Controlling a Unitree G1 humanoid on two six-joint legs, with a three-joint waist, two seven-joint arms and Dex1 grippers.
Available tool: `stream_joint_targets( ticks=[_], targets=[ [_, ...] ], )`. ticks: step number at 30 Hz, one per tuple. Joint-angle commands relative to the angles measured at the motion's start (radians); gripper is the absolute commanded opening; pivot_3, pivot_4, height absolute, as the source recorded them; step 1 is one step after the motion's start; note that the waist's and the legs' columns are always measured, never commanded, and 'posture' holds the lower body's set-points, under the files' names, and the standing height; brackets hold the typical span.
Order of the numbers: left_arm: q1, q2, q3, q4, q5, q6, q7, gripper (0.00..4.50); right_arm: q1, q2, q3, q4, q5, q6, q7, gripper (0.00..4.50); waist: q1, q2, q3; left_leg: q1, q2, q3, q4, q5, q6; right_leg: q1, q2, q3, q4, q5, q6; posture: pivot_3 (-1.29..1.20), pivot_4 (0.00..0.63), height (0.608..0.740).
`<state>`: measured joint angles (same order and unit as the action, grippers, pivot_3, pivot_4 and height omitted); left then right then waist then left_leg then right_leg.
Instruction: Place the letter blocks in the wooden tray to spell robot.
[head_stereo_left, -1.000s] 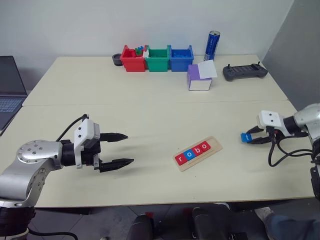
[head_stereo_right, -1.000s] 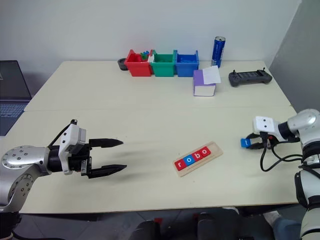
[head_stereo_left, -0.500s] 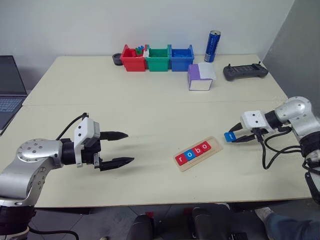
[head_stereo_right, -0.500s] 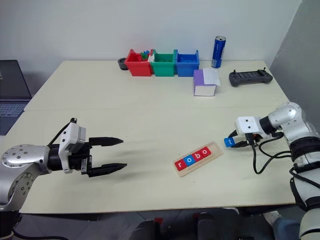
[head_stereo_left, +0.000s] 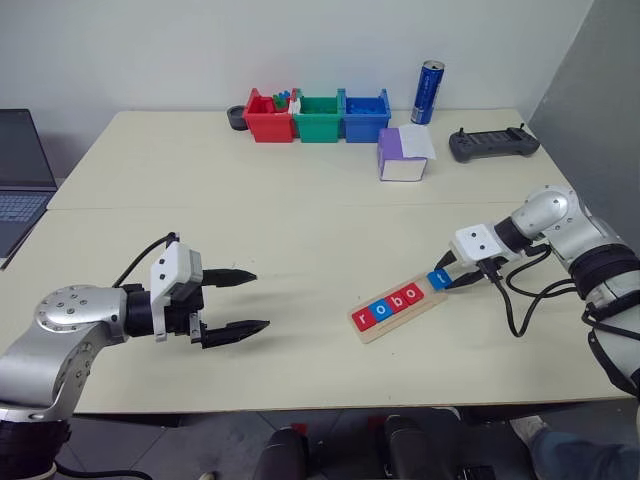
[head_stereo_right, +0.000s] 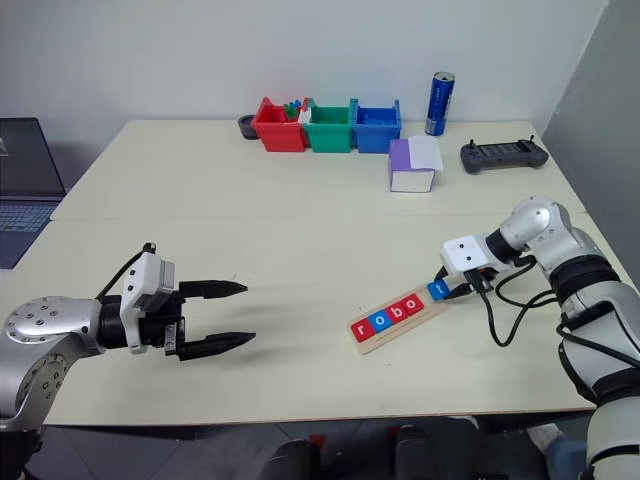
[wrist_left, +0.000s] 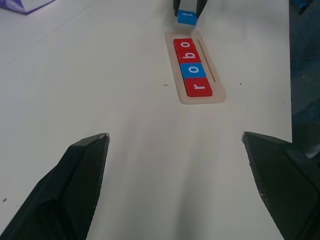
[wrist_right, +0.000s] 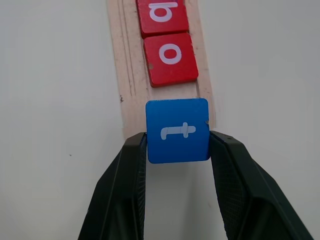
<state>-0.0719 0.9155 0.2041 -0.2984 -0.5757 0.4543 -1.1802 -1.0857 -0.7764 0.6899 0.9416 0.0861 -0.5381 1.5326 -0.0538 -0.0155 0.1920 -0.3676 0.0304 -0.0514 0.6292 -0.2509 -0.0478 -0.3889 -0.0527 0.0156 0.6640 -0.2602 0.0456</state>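
**Blue "t" tile hanging over the tray's open end**

The blue t block (wrist_right: 177, 130) is sitting pinched between the right gripper (head_stereo_left: 447, 279)'s fingers, just above the free end of the wooden tray (head_stereo_left: 397, 307). Four tiles reading "robo" (head_stereo_left: 391, 301) are lying in the tray on the table (head_stereo_left: 300, 230). The left gripper (head_stereo_left: 230, 301) is hovering well apart, fingers spread, grasping nothing.

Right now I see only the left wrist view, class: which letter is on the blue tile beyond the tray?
Observer: A white t; the right gripper pinches the blue tile by two opposite edges.
Operator: Is it over the empty slot?
Observer: Yes, over the wooden tray's free end, right after the red o tile.
Operator: Anything at the table's far right corner?
Observer: A black controller.
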Motion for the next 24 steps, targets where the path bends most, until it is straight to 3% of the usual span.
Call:
stream_joint_targets(
  ticks=[1,24],
  targets=[
    [0.005,0.001,0.035,-0.034,-0.020,0.001,0.013,4.50,-0.022,0.006,0.013,0.009,0.016,-0.029,0.082,1.45,0.000,0.000,0.000,0.000,0.000,0.000,0.000,0.000,0.000,0.000,0.000,0.000,0.000,0.000,0.000,0.00,0.150,0.740],
    [0.043,0.003,0.054,-0.060,-0.037,0.004,0.036,4.50,-0.075,0.085,0.008,0.120,-0.071,-0.064,0.082,1.45,-0.001,0.000,0.000,0.000,0.000,0.000,0.000,0.000,0.000,0.000,0.000,0.000,0.000,0.000,0.000,0.00,0.150,0.740]
  ],
)
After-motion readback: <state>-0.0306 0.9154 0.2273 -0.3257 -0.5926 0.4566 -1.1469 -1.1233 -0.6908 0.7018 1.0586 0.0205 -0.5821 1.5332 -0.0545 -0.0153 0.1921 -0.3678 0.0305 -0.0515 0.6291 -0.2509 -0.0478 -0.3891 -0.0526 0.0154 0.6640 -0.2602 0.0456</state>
